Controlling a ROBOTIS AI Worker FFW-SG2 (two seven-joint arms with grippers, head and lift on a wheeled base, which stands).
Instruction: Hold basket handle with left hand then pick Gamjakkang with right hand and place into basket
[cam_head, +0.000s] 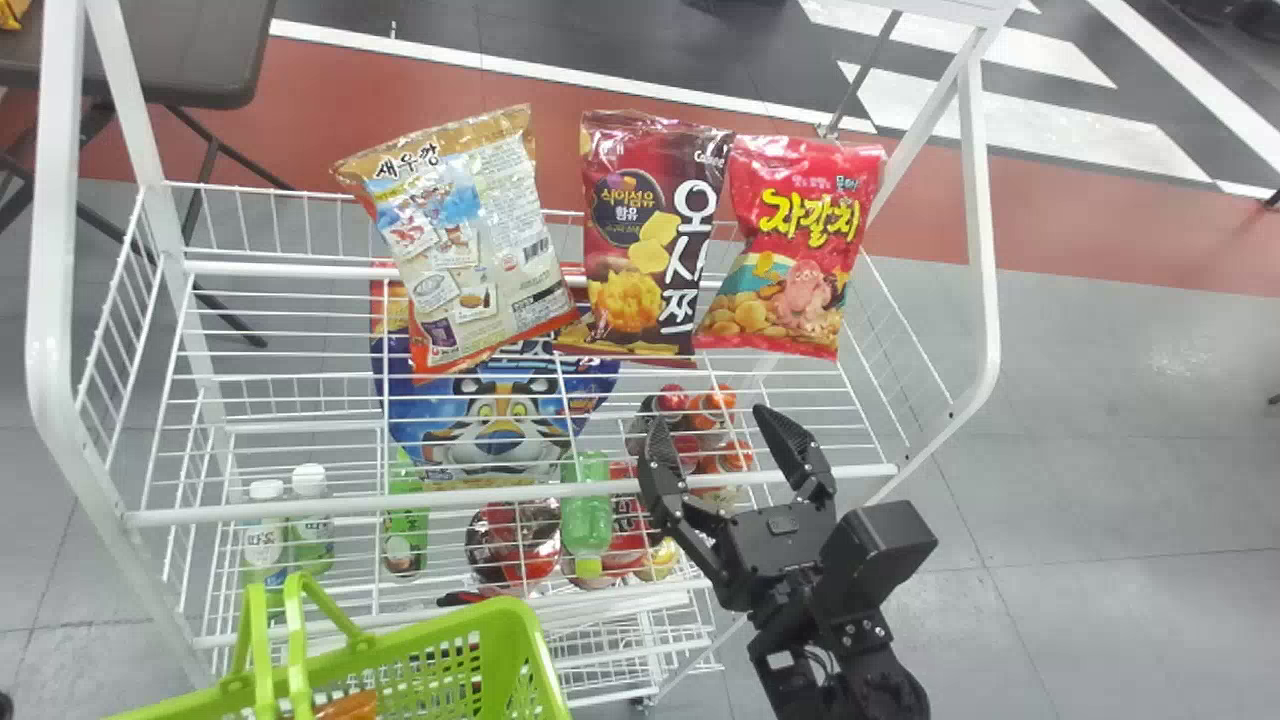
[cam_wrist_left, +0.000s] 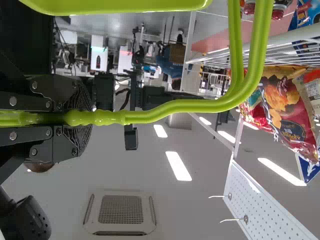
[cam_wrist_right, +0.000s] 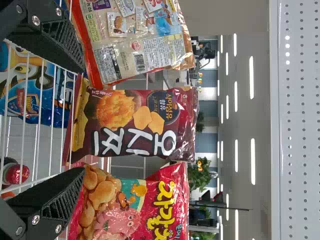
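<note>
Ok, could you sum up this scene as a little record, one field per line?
Left gripper: shut on the basket's green handle
Left gripper holds: handle, gripped at
Right gripper: open, nothing between its fingers, facing the bags
Upper bags, robot's left to right: pale, dark red, bright red
Lower: tiger bag, green bottle
Basket: by the rack, robot's left side
In basket: something orange, mostly hidden
</note>
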